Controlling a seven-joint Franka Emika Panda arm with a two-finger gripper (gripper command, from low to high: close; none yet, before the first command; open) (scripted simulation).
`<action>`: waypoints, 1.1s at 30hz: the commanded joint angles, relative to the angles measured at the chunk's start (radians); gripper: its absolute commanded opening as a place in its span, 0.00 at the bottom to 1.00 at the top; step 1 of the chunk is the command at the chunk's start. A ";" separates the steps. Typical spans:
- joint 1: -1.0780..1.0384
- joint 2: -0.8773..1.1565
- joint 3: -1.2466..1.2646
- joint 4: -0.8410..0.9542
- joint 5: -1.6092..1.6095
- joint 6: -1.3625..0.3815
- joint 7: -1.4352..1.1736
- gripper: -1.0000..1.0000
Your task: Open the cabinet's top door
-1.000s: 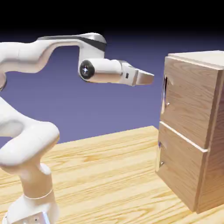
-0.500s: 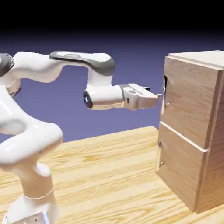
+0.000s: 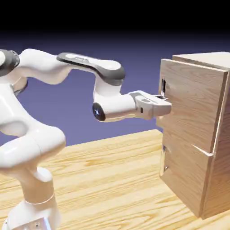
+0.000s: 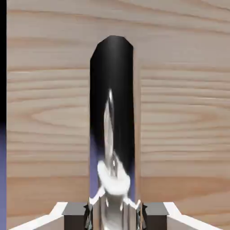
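- Gripper (image 3: 164, 104) at the cabinet (image 3: 211, 134) front, ext view right side; fingers level w/ the handle (image 3: 163, 89) of the top door (image 3: 191, 105).
- Hand view: two small grey fingertips (image 4: 75, 211) at the bottom edge sit tight against both sides of the handle (image 4: 112, 126), pinching it; no gap visible.
- Handle: thin vertical bar, polished chrome/dark metal, rounded top, mirror-like w/ a white blob reflected low on it. Fills mid-frame of the hand view.
- Top door: roughly square flat panel, light oak grain, matte, horiz. streaks. Its handle-side edge stands out from the cabinet body, past the lower door (image 3: 184, 173) below; door is ajar.
- Lower door: same oak panel, flush w/ the body, small metal handle at its left edge, untouched.
- Cabinet: tall boxy, sharp corners, same wood on side + top; stands on the table (image 3: 112, 179) at the right.
- Table: pale pine-like planks, wavy grain, smooth.
- Arm (image 3: 45, 134): glossy white rounded links, dark grey band at the elbow joint, rises from lower left, forearm runs horiz. toward the door.
- Backdrop plain blue-violet, darker at top; thin strip of it down the hand view's left edge.
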 commanded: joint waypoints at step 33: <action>-0.307 0.784 -0.547 0.427 -1.296 -1.125 -0.281 0.00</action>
